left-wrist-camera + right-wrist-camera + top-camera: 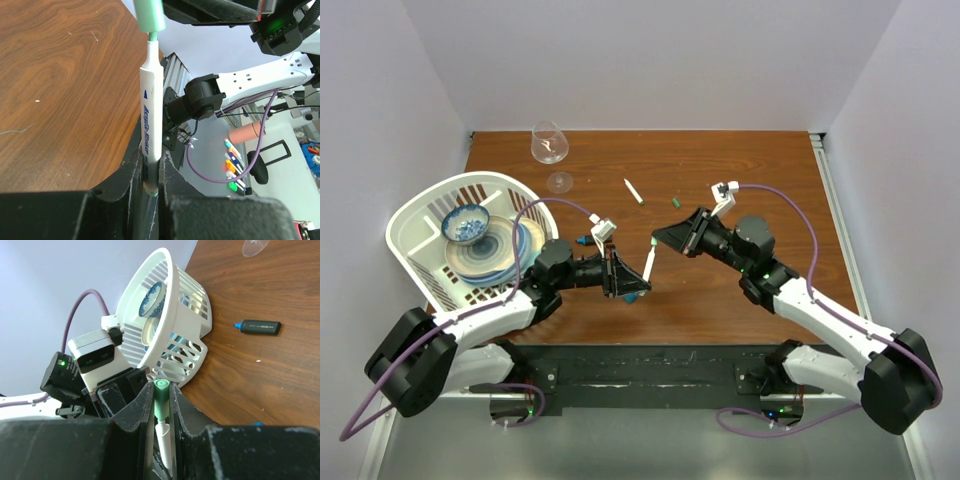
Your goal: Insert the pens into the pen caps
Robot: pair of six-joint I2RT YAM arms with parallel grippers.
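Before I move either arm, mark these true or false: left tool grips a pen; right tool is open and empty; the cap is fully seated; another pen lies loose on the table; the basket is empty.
1. The left tool is shut on a white pen. True.
2. The right tool is open and empty. False: it is shut on a green cap.
3. The cap is fully seated on the pen. False: the pen's green tip shows between cap and barrel.
4. A second white pen lies loose on the table beyond both tools. True.
5. The basket is empty. False: it holds a blue-patterned bowl and plates.
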